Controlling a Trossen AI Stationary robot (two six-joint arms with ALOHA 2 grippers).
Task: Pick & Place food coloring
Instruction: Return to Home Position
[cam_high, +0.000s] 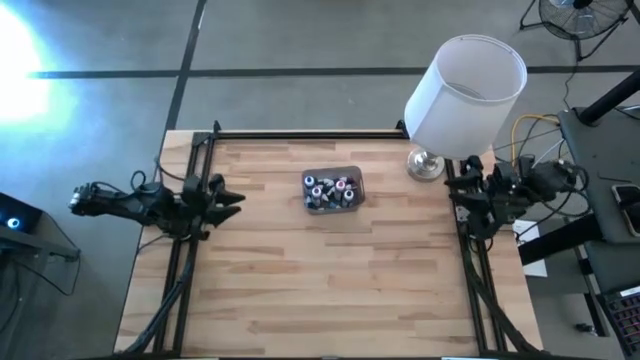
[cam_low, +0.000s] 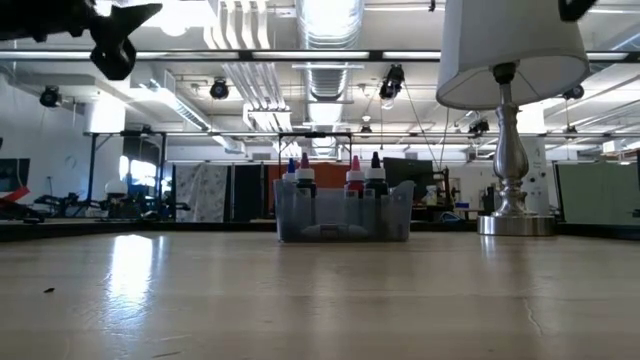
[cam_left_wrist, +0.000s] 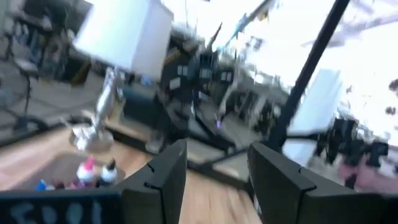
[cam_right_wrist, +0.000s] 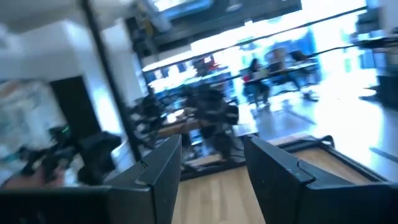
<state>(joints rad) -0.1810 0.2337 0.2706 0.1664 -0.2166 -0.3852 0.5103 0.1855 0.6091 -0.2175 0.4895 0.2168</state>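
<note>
Jaws parted and empty on both arms: from above, the left gripper (cam_high: 228, 197) hangs at the table's (cam_high: 300, 290) left edge, and the right gripper (cam_high: 458, 192) at its right edge, near the lamp (cam_high: 465, 85). The food coloring bottles (cam_high: 325, 190) stand together in the grey tub (cam_high: 333, 169) mid-table. At table height, blue, red and black caps poke above the tub's rim. Each wrist view shows a clear gap between its dark fingers (cam_left_wrist: 165, 180). Such bottles are likely light, stiff and smooth, and easily tipped. Pinching the body just under the cap looks safest. No bottle label is legible.
</note>
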